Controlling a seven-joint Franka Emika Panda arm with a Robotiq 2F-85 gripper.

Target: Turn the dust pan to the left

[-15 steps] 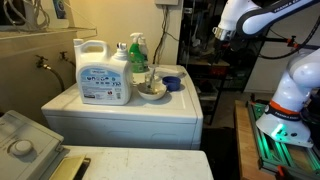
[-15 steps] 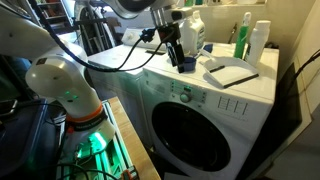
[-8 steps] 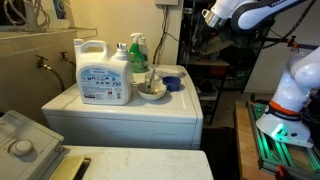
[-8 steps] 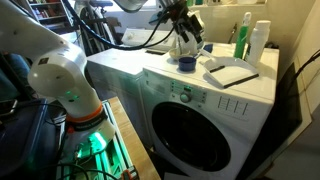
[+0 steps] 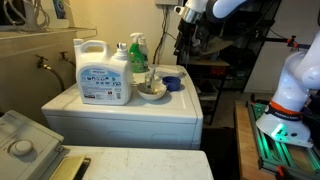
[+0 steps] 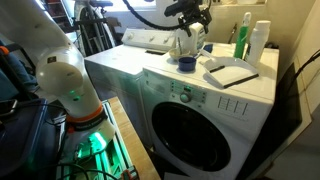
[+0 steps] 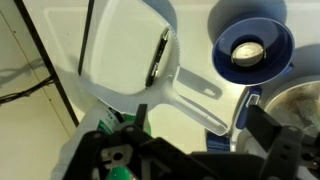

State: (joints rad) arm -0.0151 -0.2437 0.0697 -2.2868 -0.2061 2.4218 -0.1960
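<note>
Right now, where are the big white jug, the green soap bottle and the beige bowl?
big white jug (image 5: 103, 78): in an exterior view, on its front label.
green soap bottle (image 5: 137, 58): in an exterior view, on its body.
beige bowl (image 5: 151, 94): in an exterior view, on its front wall.

The measuring cup (image 5: 172, 83) is a small dark-blue plastic scoop, low, sitting open side up on the washer (image 5: 100, 106) near its edge, right beside the bowl (image 5: 151, 90). The wrist view shows it roundish (image 7: 252, 48), with something pale inside.
</note>
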